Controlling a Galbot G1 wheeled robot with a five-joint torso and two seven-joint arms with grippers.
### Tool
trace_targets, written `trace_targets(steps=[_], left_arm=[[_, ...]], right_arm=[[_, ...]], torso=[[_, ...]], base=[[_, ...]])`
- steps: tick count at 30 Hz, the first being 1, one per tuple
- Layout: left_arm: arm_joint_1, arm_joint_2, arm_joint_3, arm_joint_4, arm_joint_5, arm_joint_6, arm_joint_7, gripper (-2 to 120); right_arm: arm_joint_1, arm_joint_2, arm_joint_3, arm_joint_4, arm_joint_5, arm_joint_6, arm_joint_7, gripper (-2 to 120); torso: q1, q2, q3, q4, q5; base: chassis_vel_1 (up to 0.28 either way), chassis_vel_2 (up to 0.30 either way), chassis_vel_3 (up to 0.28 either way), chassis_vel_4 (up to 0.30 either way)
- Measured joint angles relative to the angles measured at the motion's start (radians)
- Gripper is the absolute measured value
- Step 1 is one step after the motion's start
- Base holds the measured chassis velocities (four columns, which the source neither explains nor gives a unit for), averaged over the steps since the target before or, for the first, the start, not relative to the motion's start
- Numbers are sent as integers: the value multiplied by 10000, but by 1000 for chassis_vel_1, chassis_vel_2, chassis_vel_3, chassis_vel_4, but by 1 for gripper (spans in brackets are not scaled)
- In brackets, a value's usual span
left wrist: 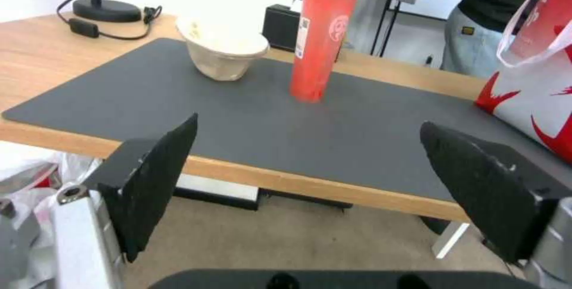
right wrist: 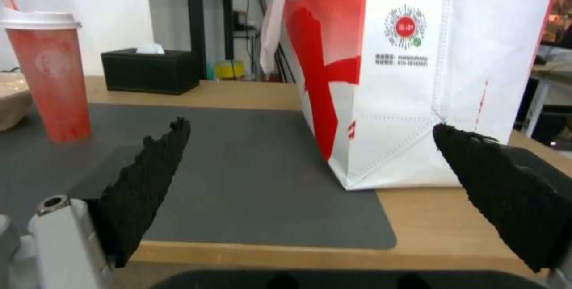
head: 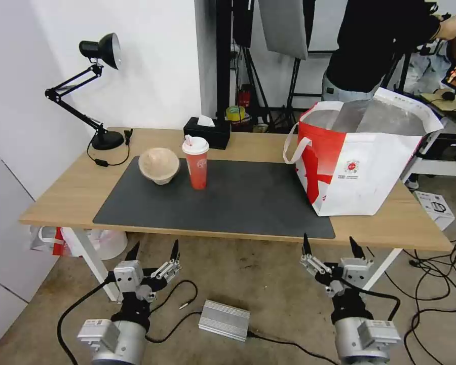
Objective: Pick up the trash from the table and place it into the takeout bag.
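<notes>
Trash (head: 195, 162) sits on the table (head: 76, 190); left hand (head: 153, 251) and right hand (head: 329, 247) hover below, fingers wide.

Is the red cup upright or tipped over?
Upright: the red cup stands on its base on the dark mat, white lid on top, beside the beige bowl.

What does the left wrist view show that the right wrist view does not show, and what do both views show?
Left wrist view alone: the desk lamp's base with its cord, and the beige pulp bowl whole. Right wrist view alone: the takeout bag's round red logo and the tissue in the tissue box. Both: the red cup, the grey mat, the table, the takeout bag, the black tissue box. Each shows its own gripper open, left gripper, right gripper.
</notes>
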Motion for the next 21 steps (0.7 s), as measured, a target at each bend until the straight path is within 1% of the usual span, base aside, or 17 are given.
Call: trace_targets(steps=[9, 12, 13, 16, 18, 19, 21], left_arm=[[44, 1, 27, -9, 20, -4, 4, 100], [49, 2, 35, -12, 20, -7, 5, 100], [48, 3, 31, -15, 20, -7, 5, 100], [38, 6, 5, -22, 7, -12, 5, 100], [38, 7, 5, -21, 5, -17, 5, 100], [38, 11, 14, -17, 4, -70, 5, 100], [26, 19, 15, 19, -1, -152, 2, 100]], right_arm=[[-30, -271, 236, 186, 262, -54, -29, 100], [-31, -338, 301, 274, 519, 93, -299, 100], [-23, -369, 344, 321, 687, 211, -503, 100], [160, -582, 546, 382, 1347, 921, -1649, 100], [206, -624, 575, 382, 1452, 1025, -1847, 100], [324, -722, 631, 377, 1669, 1213, -2226, 100], [463, -857, 682, 331, 1970, 1381, -2663, 100]], torso=[[0, 0, 0, 0, 0], [0, 0, 0, -1, 1], [0, 0, 0, 0, 0], [0, 0, 0, 0, 0], [0, 0, 0, 0, 0], [0, 0, 0, 0, 0], [0, 0, 0, 0, 0]], base=[[0, 0, 0, 0], [0, 0, 0, 0], [0, 0, 0, 0], [0, 0, 0, 0], [0, 0, 0, 0], [0, 0, 0, 0], [0, 0, 0, 0]])
